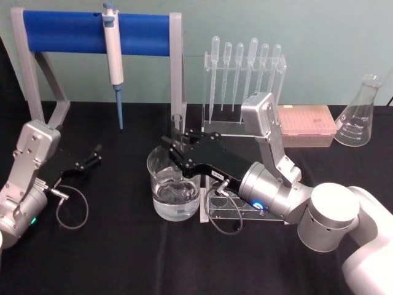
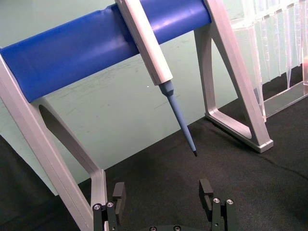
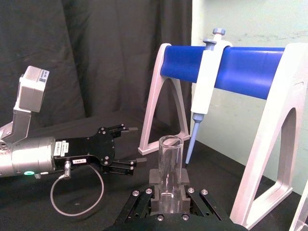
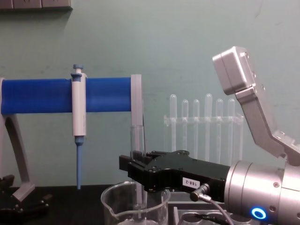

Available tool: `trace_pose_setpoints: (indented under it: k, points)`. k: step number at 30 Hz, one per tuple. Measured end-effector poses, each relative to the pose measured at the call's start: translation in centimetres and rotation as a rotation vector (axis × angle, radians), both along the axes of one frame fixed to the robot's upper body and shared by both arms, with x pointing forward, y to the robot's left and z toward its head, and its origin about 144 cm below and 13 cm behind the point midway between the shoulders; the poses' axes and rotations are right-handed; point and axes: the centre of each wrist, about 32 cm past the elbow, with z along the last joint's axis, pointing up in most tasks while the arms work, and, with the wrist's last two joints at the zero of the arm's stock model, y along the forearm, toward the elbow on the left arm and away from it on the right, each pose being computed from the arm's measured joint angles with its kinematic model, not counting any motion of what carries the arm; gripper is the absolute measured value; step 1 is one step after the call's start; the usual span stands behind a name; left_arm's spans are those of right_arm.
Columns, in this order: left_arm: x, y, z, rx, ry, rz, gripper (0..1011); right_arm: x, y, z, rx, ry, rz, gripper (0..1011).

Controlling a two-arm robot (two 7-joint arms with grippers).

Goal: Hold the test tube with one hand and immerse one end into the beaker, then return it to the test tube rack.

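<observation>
My right gripper (image 1: 174,149) is shut on the test tube (image 1: 177,125), a clear glass tube held upright right over the beaker (image 1: 175,203). In the chest view the test tube (image 4: 137,138) runs down past the black fingers into the beaker (image 4: 115,206); whether its end touches the water I cannot tell. The right wrist view has the test tube (image 3: 171,163) clamped between my right gripper's pads (image 3: 154,179). My left gripper (image 1: 93,156) rests open on the black cloth at the left, well apart from the beaker, and its empty fingers (image 2: 118,191) face the blue stand.
A white-and-blue pipettor (image 1: 113,49) hangs on the blue-barred stand (image 1: 61,32) behind the beaker. A clear rack of thin pipettes (image 1: 245,67), a pink tip box (image 1: 307,126) and a conical flask (image 1: 361,114) stand at the back right. A clear holed rack (image 1: 228,208) lies under my right arm.
</observation>
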Motion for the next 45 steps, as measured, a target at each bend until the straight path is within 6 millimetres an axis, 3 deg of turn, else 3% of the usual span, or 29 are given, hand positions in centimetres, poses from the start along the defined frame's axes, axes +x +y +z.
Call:
trace_pose_setpoints:
  k: [45]
  points:
    - [0.00,0.00,0.00,0.000,0.000,0.000,1000,0.00,0.00,0.00,0.000,0.000,0.000,227]
